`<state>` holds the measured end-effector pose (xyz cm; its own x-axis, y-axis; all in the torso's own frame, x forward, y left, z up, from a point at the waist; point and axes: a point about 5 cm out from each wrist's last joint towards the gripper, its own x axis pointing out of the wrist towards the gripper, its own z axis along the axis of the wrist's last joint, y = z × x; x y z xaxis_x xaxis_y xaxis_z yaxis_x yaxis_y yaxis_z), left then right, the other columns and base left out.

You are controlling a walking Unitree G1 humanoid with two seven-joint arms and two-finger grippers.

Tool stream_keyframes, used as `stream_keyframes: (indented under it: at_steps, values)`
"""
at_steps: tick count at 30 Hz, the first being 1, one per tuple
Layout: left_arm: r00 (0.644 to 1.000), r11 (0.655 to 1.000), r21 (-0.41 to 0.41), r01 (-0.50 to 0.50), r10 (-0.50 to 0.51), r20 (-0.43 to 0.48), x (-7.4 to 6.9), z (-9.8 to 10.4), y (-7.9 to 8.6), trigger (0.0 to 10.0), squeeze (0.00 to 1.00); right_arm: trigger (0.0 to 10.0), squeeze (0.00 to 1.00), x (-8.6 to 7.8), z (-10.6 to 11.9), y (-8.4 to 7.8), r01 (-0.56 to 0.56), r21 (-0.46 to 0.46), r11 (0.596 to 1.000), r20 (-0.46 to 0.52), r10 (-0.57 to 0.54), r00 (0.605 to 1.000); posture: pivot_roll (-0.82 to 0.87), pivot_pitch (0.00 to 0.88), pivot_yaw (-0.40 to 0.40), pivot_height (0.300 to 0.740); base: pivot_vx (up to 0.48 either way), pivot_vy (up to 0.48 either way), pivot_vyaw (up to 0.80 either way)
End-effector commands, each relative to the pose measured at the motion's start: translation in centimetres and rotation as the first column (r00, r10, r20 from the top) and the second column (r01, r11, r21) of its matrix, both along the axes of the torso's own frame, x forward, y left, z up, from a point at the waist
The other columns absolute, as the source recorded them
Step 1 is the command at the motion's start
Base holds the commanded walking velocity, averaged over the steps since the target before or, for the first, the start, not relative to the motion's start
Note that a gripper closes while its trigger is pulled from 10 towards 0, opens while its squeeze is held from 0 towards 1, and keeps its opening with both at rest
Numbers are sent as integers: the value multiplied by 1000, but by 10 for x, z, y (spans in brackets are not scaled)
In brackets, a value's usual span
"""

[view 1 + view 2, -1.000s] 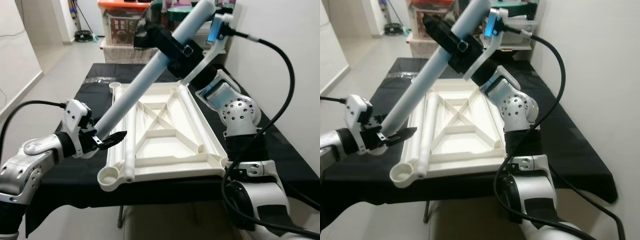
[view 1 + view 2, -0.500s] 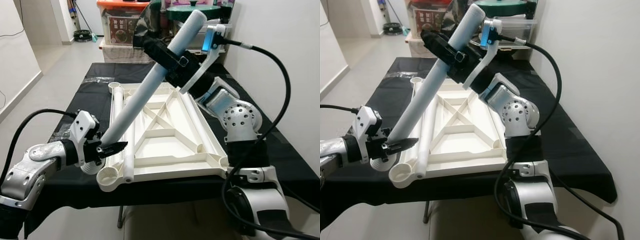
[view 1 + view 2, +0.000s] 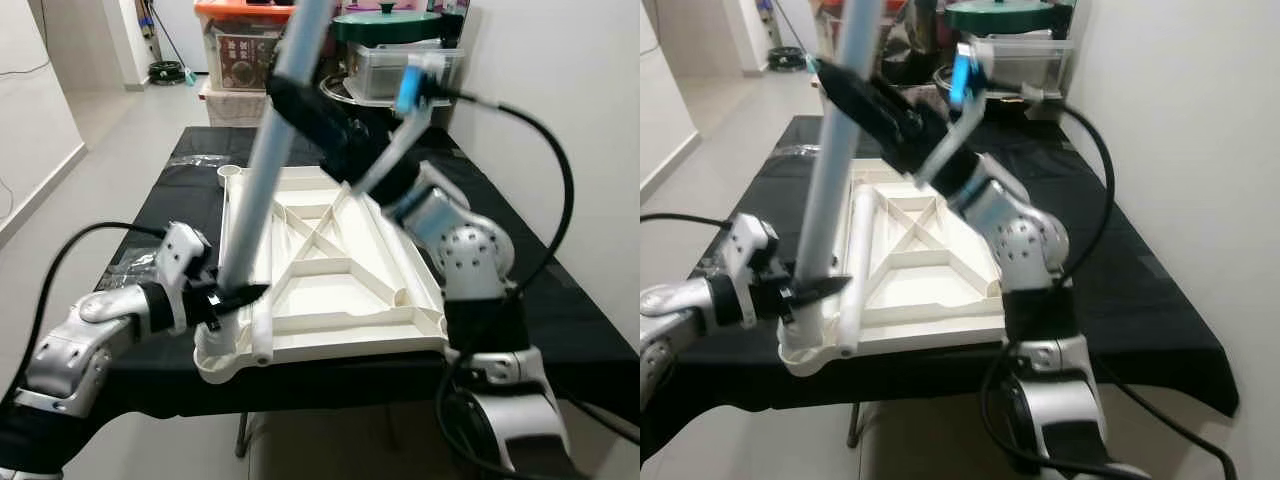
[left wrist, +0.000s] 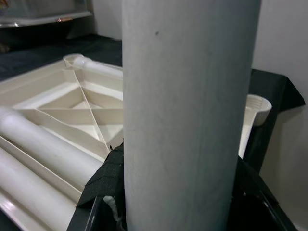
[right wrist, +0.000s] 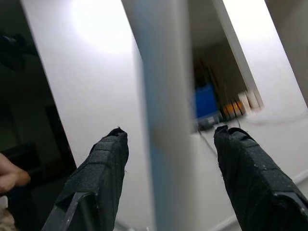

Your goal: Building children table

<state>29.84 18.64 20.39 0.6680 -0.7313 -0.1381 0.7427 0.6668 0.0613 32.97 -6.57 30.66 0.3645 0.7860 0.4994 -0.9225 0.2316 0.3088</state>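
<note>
A pale blue-white table leg [image 3: 262, 170] stands almost upright over the front left corner of the upturned white table top [image 3: 340, 345]. Its lower end hangs just above the round corner socket [image 3: 214, 354]. My left gripper [image 3: 236, 297] is shut on the leg's lower end; the left wrist view shows the leg [image 4: 187, 120] between the black fingers [image 4: 107, 179]. My right gripper [image 3: 297, 97] is open around the leg higher up, and the right wrist view shows the leg [image 5: 163, 110] running between its fingers [image 5: 98, 166].
The table top lies on a black-covered table [image 3: 560, 300]. Two more white legs [image 3: 258, 310] [image 3: 385, 232] lie inside the table top. Storage boxes [image 3: 240, 55] stand behind, a wall runs along the right, and open floor lies to the left.
The leg has swung from a steep slant to nearly upright. My left gripper carried its lower end rightwards to the front left corner socket, and my right gripper moved left with the upper part.
</note>
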Motion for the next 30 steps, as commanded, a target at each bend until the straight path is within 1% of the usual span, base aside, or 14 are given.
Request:
stream_keyframes:
  at_steps: [1,2,4,6,7,9,13,22,23,24,25,26,30]
  values:
    - [999,999,-21,37,-37,15,-2,7,-5,10000,0,10000,0,-7,-4,8,-44,-43,998,20,45,999,12,0,-35,740,0,0,0]
    - [997,998,-11,69,-69,22,-5,8,-9,10000,0,10000,0,-12,-16,14,-72,-80,994,5,73,997,12,0,-34,740,0,0,0]
    - [997,998,-11,69,-69,22,-5,8,-9,10000,0,10000,0,-12,-16,14,-72,-80,994,5,73,997,12,0,-34,740,0,0,0]
    - [994,993,44,110,-111,17,-6,5,-13,10000,0,10000,0,-15,-32,25,-97,-137,986,-32,94,995,14,0,-35,740,0,0,0]
    - [994,993,44,110,-111,17,-6,5,-13,10000,0,10000,0,-15,-32,25,-97,-137,986,-32,94,995,14,0,-35,740,0,0,0]
    - [988,984,90,155,-156,6,-9,2,-16,10000,0,10000,0,-16,-41,34,-111,-168,980,-60,102,993,19,0,-37,740,0,0,0]
    - [986,981,102,166,-167,-1,-9,2,-17,10000,0,10000,0,-19,-41,40,-121,-164,979,-63,112,992,19,0,-36,740,0,0,0]
    - [986,980,109,167,-168,-2,-8,2,-17,10000,0,10000,0,-22,-45,45,-130,-164,978,-73,119,990,16,0,-35,740,0,0,0]
    - [985,978,113,173,-174,-1,-7,3,-18,10000,0,7137,0,-23,-47,48,-131,-160,978,-90,118,989,16,0,-34,740,0,0,0]
    - [984,977,115,178,-180,4,-6,4,-20,10000,0,3098,0,-23,-51,50,-133,-150,980,-114,117,987,14,0,-32,740,0,0,0]
    - [984,977,115,178,-180,4,-6,4,-20,10000,0,3098,0,-23,-51,50,-133,-150,980,-114,117,987,14,0,-32,740,0,0,0]
    - [982,976,118,184,-186,9,-5,5,-21,10000,0,0,0,-25,-54,53,-141,-141,980,-131,122,984,12,0,-30,740,0,0,0]
    - [979,972,126,197,-202,22,-3,8,-24,10000,0,0,0,-29,-60,57,-158,-128,979,-149,138,979,9,0,-30,740,0,0,0]
